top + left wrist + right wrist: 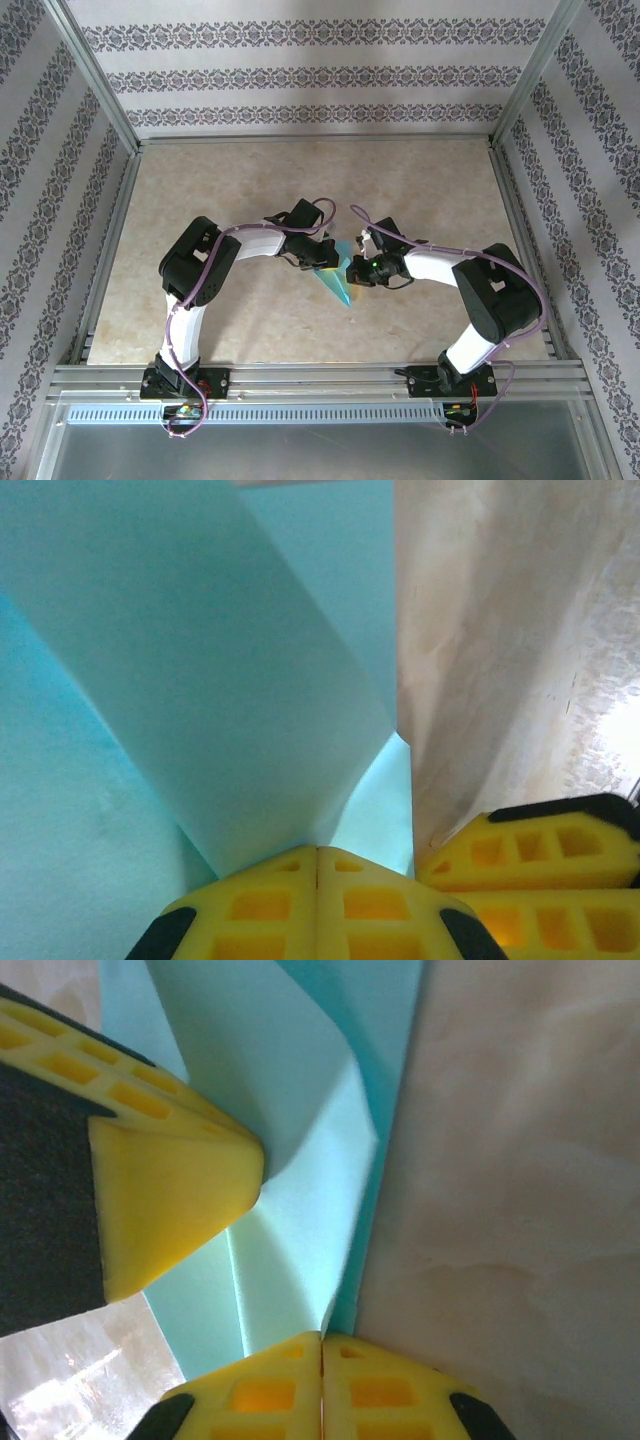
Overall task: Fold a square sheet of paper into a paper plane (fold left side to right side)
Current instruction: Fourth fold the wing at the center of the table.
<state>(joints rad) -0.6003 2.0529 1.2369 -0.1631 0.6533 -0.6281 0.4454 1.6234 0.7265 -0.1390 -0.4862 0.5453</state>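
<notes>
At the middle of the tabletop [250, 190] sits your part-folded sheet of paper [338, 282], its point toward the near side. Your left pincer [320, 256] is clamped on a raised flap, and your right pincer [358, 269] is opening at the right-hand fold. Carry the flap rightward, match the edges, then crease.

the paper [339, 277] lies on the table [250, 190] near its middle, its narrow tip toward the near edge. the left gripper [322, 256] is at the paper's left side and the right gripper [362, 268] at its right side, facing each other across it and close together. the left fingertips meet on a raised fold of the paper, and the right ones are opening at another fold. bare table lies behind, before and to both sides of them.
</notes>
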